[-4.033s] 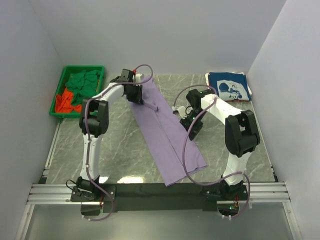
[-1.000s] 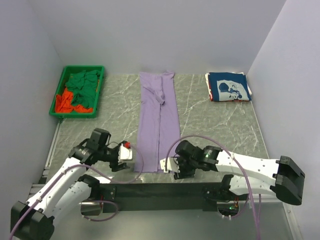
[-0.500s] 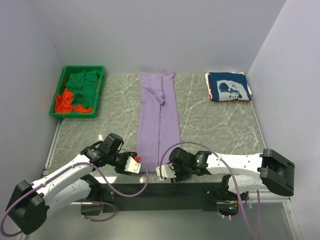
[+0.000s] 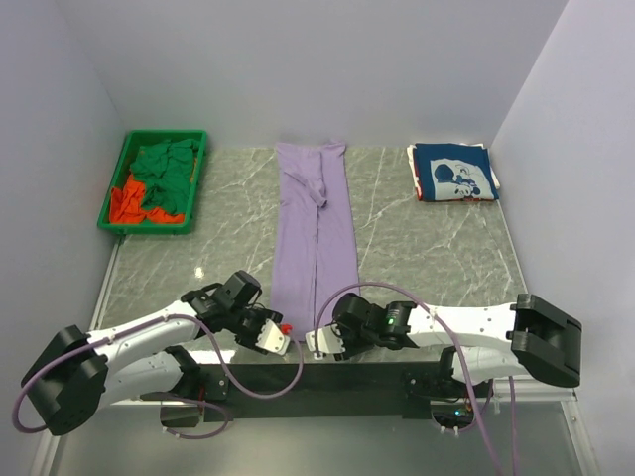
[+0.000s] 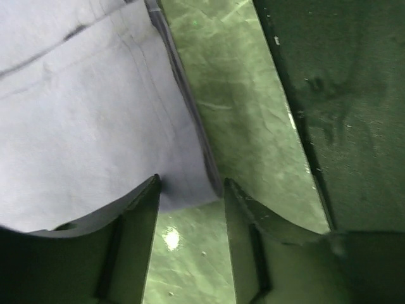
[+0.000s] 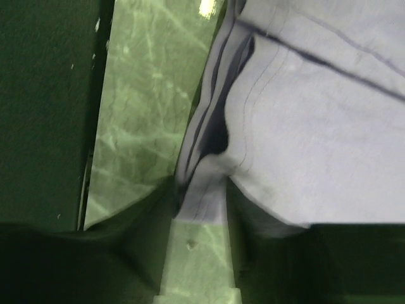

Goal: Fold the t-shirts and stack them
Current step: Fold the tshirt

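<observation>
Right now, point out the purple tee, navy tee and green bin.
purple tee (image 4: pixel 316 238), top external view, middle of the long folded strip
navy tee (image 4: pixel 453 174), top external view, on its white print
green bin (image 4: pixel 167 134), top external view, far rim

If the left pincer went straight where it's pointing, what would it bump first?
The purple t-shirt: its near corner sits between the fingers of the left pincer, though contact is unclear.
</observation>
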Tool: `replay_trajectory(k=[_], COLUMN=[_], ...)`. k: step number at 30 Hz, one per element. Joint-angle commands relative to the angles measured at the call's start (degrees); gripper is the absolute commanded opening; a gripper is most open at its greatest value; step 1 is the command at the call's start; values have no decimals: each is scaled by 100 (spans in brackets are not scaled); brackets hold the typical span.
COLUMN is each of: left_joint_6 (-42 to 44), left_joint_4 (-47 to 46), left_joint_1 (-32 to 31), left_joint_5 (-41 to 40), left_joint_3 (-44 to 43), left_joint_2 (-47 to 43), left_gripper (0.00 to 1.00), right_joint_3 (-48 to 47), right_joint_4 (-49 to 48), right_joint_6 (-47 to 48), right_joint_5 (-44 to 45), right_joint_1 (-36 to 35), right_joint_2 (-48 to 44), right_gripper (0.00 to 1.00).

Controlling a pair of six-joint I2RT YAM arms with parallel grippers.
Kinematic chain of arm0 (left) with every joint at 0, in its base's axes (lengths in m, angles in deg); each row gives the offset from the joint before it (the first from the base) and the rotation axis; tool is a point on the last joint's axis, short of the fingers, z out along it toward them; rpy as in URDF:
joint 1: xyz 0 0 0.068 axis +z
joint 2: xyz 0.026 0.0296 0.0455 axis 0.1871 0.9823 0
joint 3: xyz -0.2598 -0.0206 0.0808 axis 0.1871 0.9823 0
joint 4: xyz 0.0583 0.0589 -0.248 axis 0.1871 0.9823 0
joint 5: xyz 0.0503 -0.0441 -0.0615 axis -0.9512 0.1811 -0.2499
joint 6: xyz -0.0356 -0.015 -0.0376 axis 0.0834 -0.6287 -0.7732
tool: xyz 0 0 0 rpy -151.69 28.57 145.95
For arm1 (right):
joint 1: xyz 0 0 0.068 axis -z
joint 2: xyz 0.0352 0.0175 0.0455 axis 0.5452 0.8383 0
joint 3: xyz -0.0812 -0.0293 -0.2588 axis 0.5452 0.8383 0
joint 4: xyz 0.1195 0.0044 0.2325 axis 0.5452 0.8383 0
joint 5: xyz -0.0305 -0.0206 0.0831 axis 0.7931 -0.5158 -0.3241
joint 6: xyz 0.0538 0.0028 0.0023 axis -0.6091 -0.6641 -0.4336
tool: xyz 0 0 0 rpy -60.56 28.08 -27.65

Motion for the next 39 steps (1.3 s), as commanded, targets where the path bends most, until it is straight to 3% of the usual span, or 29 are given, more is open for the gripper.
replay_trajectory(k=[1,10,12,16,25,39], left_joint_6=[122,114,35,-552,-651,-212], left_joint_4=[-388,-477,-337,-354,-924,-1988], left_joint_1=[-114,-158,-158,-132,-9,930], left_joint_5=[-229,-229,-54,61,-273,-299], left_joint_3=[76,121,15,-213,-258,-802], left_joint_2=[158,80,-8,-307,-615,385], left_gripper=[50,6,1,1,1,1], right_joint_3=[272,440,361,203,105,-747], right_joint_4=[139,-142,-46,103,183,104], right_joint_6=[44,-26,-79,-106,553,2354], right_joint_5=[84,330,286,312,453,-346], right_joint_1=[-39,-39,-39,-22,259,2147], right_joint_2=[349,51,-194,-626,-1162,-540], right_gripper=[38,0,0,0,0,0])
